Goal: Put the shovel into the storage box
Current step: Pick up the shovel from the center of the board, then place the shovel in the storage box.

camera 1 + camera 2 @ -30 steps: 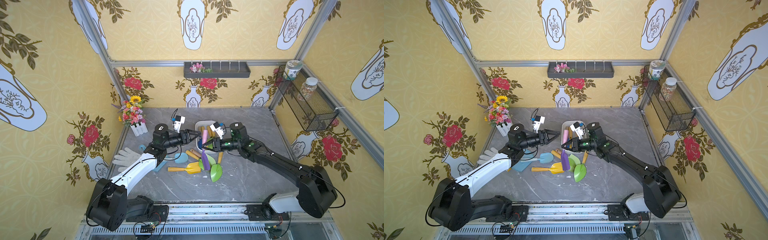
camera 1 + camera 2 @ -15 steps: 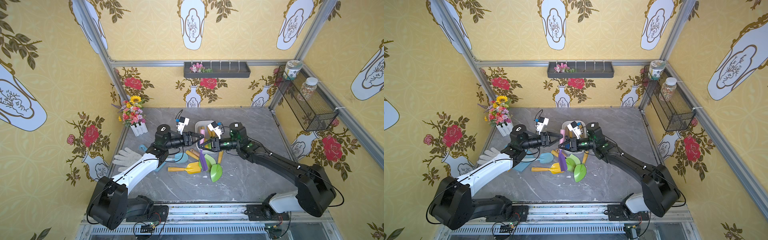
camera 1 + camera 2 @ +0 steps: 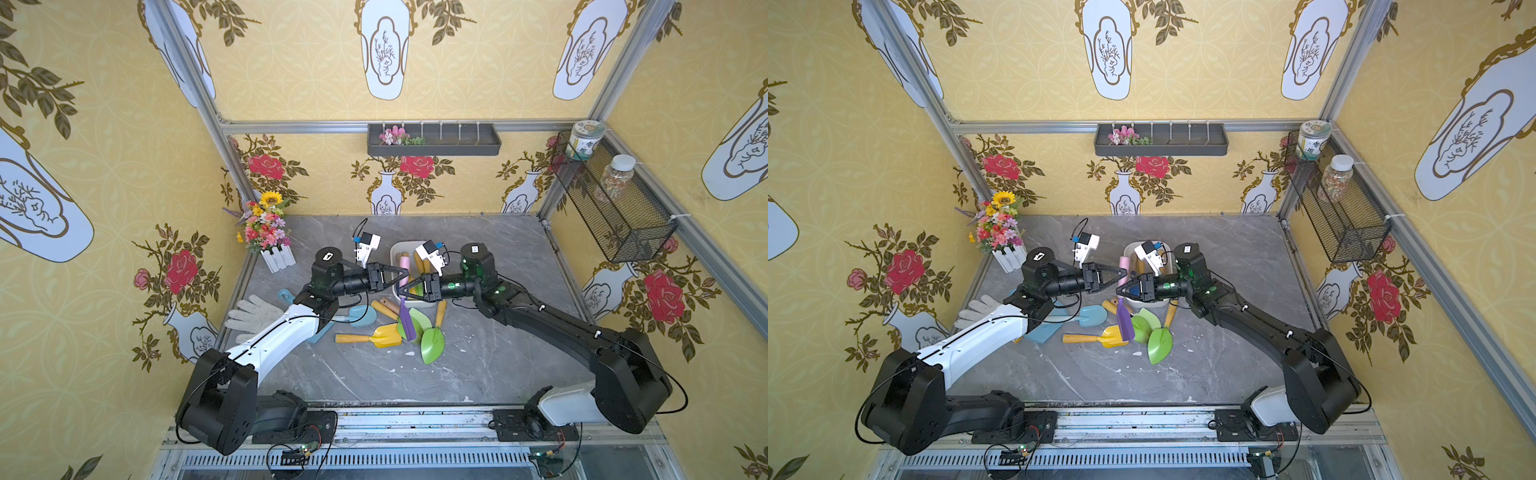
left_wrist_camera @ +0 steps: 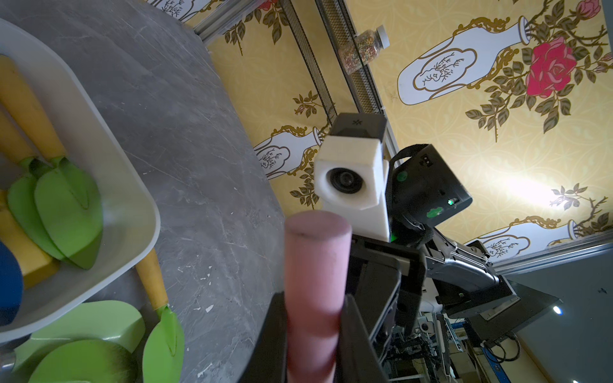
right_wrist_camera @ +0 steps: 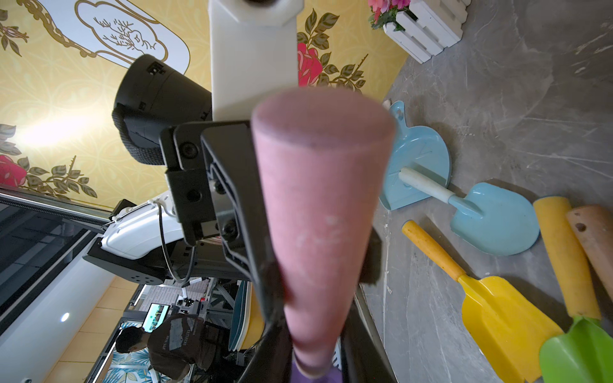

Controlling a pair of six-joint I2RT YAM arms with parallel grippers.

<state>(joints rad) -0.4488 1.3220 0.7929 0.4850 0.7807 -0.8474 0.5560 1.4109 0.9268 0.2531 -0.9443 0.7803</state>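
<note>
**Purple shovel up between both claws, not in the box**

I've got the left gripper [image 3: 402, 277] clenched on the pink handle of the purple shovel [image 3: 406, 319]. The left wrist view shows its fingers [image 4: 268, 341] tight against the handle's sides. The right gripper [image 3: 401, 293] comes in from the opposite side, nearly tip to tip with the left one and lower on the same handle, near where the purple blade starts. In the right wrist view the handle runs between its fingers [image 5: 361, 361], but I can't tell if they pinch it or have let go.

The shovel is lifted and tilted, with the handle toward the back wall and the blade toward the front. In both top views it sits by the left side of the storage box [image 3: 393, 255], not lying in it. The blade tip overlaps the pile below — I can't tell if it touches.

The box holds green shovels with yellow handles [image 4: 66, 199] and something dark blue [image 4: 10, 282].

On the grey table [image 3: 498, 353] in front of the box:
- yellow shovel [image 3: 374, 336]
- light blue shovel [image 3: 360, 316]
- more green shovels [image 3: 432, 343]
- blue dustpan [image 5: 418, 159] under the left arm

A white glove [image 3: 253, 311] lies at the left edge, and a flower planter [image 3: 270, 232] stands in the back-left corner.
</note>
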